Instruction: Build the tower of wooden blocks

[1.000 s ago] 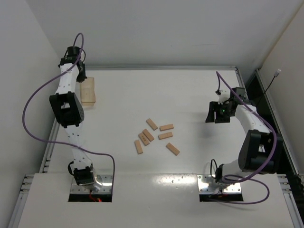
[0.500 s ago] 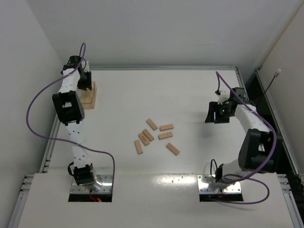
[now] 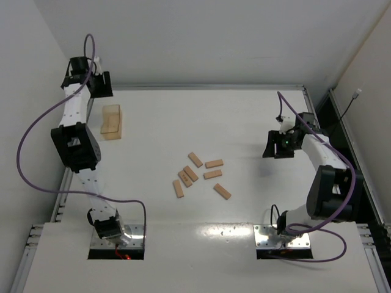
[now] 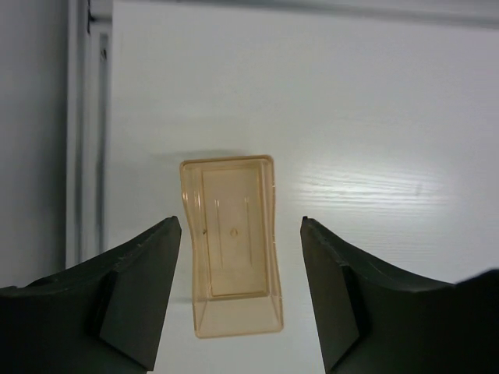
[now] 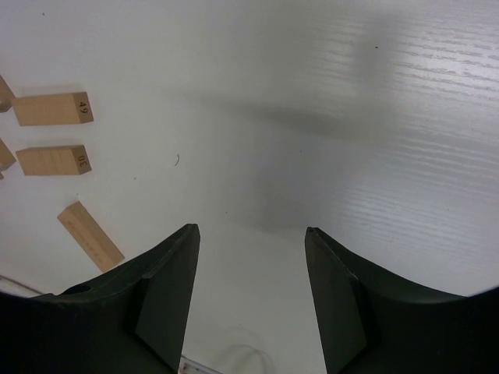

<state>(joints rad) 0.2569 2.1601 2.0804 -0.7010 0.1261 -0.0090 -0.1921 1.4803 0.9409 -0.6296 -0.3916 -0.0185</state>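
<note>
Several small tan wooden bars lie flat and scattered mid-table; none are stacked, so no wood block tower shows. The right wrist view catches several of these bars at its left edge. My left gripper hangs open high over the far left of the table. Its jaws are spread wide, and a translucent tan box lies on the table below, untouched. My right gripper hovers open at the right side, with only bare table between its fingers.
The tan box lies on its own near the table's left rail. White walls close in the back and left. Dark framing and a cable run along the right edge.
The left gripper was down at the tan box, shut on it; it has opened, let the box go and lifted up and back. The right arm has stayed still.
</note>
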